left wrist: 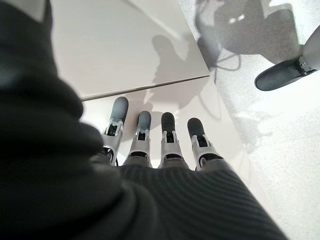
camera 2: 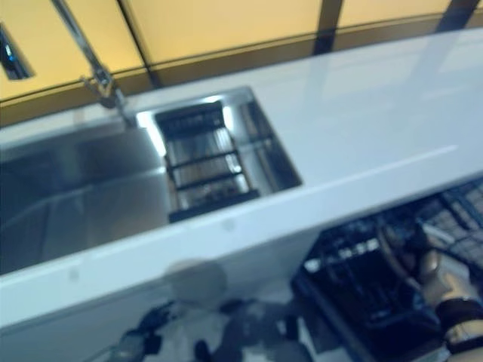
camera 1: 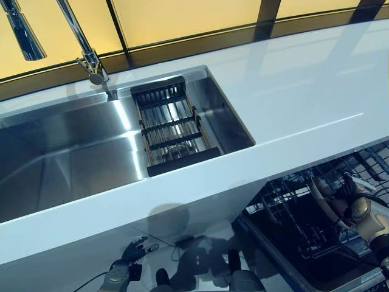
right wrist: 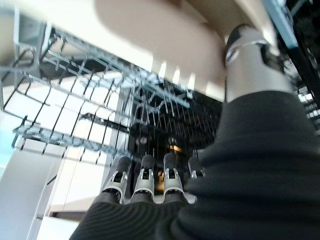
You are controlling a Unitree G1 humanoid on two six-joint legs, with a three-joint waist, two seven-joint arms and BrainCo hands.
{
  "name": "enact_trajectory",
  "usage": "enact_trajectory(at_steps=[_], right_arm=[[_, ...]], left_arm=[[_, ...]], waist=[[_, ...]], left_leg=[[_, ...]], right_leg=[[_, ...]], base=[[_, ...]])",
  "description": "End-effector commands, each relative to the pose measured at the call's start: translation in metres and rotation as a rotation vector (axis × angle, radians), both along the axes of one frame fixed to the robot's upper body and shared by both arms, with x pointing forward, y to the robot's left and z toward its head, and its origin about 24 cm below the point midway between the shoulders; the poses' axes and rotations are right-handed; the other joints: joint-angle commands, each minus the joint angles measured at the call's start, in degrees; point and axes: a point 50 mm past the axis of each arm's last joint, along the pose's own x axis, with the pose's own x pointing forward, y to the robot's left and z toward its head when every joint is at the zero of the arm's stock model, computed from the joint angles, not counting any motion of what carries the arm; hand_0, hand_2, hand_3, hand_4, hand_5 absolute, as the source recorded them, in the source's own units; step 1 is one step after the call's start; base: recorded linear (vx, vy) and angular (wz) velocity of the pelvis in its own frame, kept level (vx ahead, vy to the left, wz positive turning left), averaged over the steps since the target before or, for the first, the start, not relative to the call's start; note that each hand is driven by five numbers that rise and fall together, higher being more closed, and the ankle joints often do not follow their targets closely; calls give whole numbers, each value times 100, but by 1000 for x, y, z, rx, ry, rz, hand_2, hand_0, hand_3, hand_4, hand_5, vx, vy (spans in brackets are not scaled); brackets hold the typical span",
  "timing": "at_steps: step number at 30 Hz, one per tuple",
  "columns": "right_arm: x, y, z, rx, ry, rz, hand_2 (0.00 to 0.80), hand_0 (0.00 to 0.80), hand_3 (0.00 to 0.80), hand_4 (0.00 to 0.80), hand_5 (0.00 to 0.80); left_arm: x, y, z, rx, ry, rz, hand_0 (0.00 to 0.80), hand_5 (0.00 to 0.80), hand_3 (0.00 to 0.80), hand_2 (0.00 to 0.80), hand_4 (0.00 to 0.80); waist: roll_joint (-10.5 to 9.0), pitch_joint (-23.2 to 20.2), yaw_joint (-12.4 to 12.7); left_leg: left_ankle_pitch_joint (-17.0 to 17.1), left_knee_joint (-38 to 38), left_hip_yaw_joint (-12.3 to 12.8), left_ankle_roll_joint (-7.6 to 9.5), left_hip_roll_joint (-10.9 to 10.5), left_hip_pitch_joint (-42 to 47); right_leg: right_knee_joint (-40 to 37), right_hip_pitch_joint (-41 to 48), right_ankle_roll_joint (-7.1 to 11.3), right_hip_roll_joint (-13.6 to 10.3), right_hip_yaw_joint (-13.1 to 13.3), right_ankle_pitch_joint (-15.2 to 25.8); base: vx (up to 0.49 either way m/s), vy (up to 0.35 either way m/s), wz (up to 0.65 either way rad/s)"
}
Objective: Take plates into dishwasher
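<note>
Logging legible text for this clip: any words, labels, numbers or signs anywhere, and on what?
None can be read in any view.
Worktop, sink and its drying rack: no print shows.
Dishwasher rack and the plate in the right hand: no marking shows.
Left hand, hanging low by the cabinet front: no label visible.

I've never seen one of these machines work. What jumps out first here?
The big steel sink set in a white counter, with a dark drying rack across its right end. Lower right, the right hand holds a pale plate over the open dishwasher's wire rack.
</note>
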Motion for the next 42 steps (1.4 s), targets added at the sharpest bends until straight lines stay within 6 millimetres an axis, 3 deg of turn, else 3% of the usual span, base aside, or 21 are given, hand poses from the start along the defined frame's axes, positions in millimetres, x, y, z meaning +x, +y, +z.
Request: enact_trajectory(at_steps=[1,13,22,36,42], right_arm=[[3,-3,19,-44,-62,-2,0,0,0,0,0],[-13,-19,46,-61,-153,-28,0,0,0,0,0],[-27,-32,49,-16,-199,-95,0,0,0,0,0],[-36,-33,44,-15,-307,-144,0,0,0,0,0],[-34,-31,50,-31,-366,-146,0,0,0,0,0]], left_arm=[[23,19,15,72,-64,-14,0,0,0,0,0],[15,24,11,100,-32,11,0,0,0,0,0],[6,27,6,127,8,36,0,0,0,0,0],[-18,34,-4,180,118,55,0,0,0,0,0],[-26,44,-4,207,142,96,0,0,0,0,0]], waist=[[-466,-219,-64],[-687,-395,-263],[-741,-499,-306],[-634,-397,-119],[-515,-258,-19]], left_leg=[[-574,21,72,183,-5,500],[-600,21,263,212,45,608],[-609,21,354,219,80,685],[-552,21,140,265,1,578],[-571,90,-49,328,-7,620]], right_leg=[[16,-158,275,-63,297,-62],[16,-114,297,27,426,-39],[16,-56,299,42,414,-43],[53,80,317,-117,167,-91],[604,7,172,-91,64,-416]], base=[[0,0,0],[8,-3,-7],[14,-12,-6],[21,-30,1],[-7,-62,9]])
